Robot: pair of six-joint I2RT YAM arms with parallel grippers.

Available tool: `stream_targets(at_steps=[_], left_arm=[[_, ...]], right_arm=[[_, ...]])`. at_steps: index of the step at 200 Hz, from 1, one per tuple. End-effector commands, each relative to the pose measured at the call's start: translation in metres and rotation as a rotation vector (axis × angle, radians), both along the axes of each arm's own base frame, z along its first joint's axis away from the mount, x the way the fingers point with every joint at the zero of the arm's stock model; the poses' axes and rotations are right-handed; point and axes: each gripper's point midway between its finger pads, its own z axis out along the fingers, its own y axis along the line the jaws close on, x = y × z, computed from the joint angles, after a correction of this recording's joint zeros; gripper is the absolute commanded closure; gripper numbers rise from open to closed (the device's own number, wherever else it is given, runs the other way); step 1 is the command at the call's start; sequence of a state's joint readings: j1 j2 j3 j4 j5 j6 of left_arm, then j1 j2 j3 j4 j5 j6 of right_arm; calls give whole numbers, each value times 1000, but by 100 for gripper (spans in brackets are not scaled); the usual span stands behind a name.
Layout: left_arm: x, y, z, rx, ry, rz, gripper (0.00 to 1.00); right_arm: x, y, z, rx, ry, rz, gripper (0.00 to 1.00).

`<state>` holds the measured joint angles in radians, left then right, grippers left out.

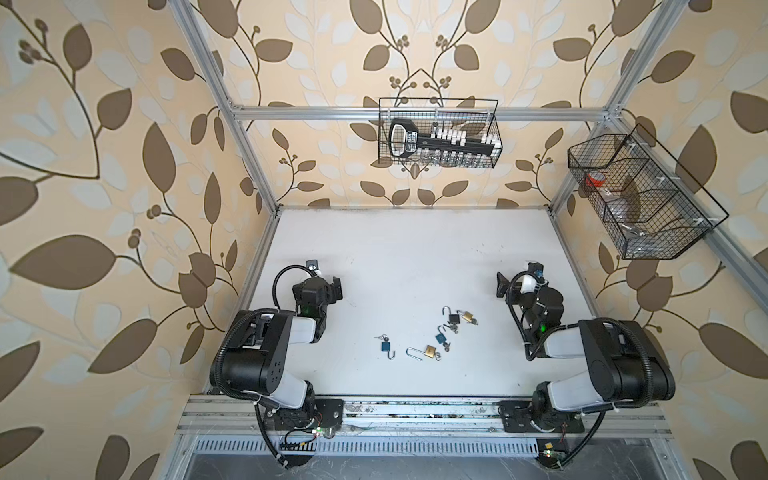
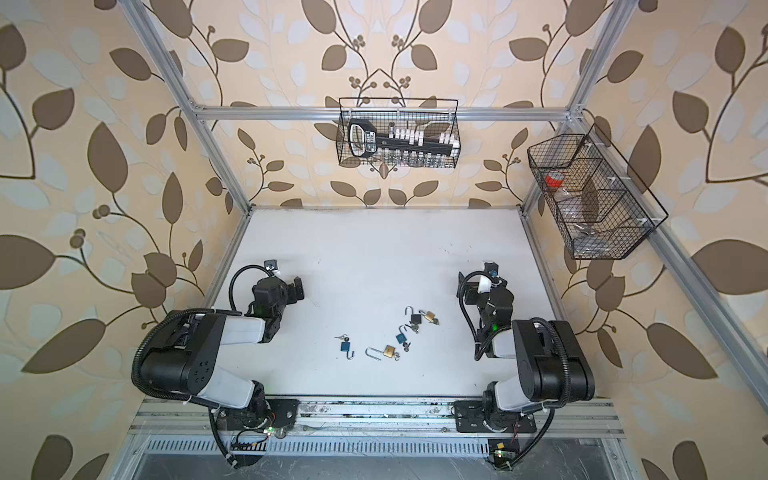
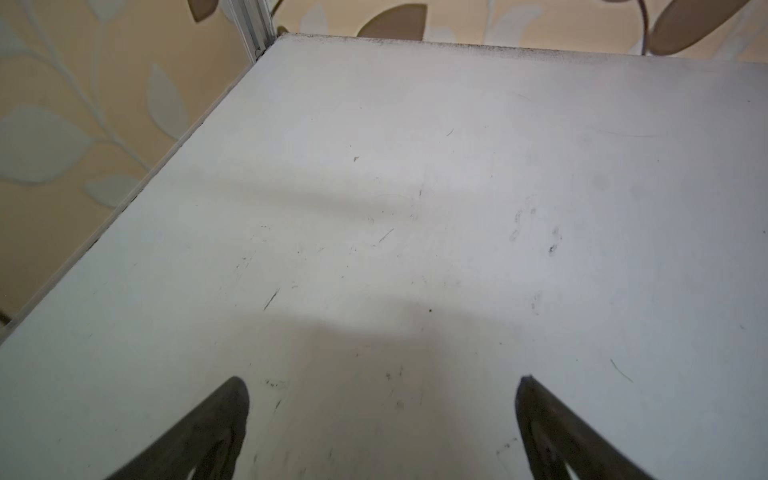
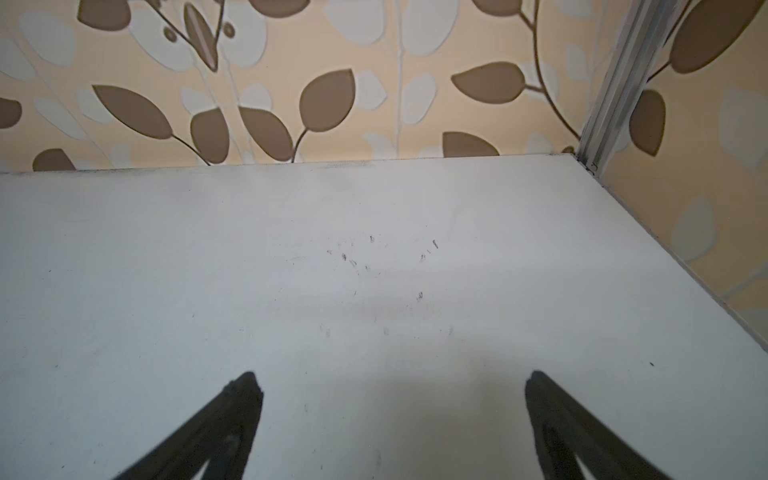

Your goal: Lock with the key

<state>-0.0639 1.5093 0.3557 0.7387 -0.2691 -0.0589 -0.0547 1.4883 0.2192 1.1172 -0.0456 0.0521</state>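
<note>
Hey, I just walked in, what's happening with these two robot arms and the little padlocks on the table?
Nothing is being handled yet. Five small padlocks lie between the arms on the white table. The blue padlock nearest the left arm and the long-shackled brass padlock plainly have open shackles, with small keys at them. The left tool and right tool are both open, empty, and facing bare table, away from the locks.
</note>
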Motion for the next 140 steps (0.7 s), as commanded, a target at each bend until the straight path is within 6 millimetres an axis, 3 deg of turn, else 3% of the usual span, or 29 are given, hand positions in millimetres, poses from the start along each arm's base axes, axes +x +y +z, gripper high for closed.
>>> stream_targets(at_steps=[1,140], left_arm=[[8,2,17,-2,-55,8,1],[8,3,16,-4,-54,10,1]], right_arm=[[7,3,6,-2,-17,14,1],[6,3,6,2,-17,16,1]])
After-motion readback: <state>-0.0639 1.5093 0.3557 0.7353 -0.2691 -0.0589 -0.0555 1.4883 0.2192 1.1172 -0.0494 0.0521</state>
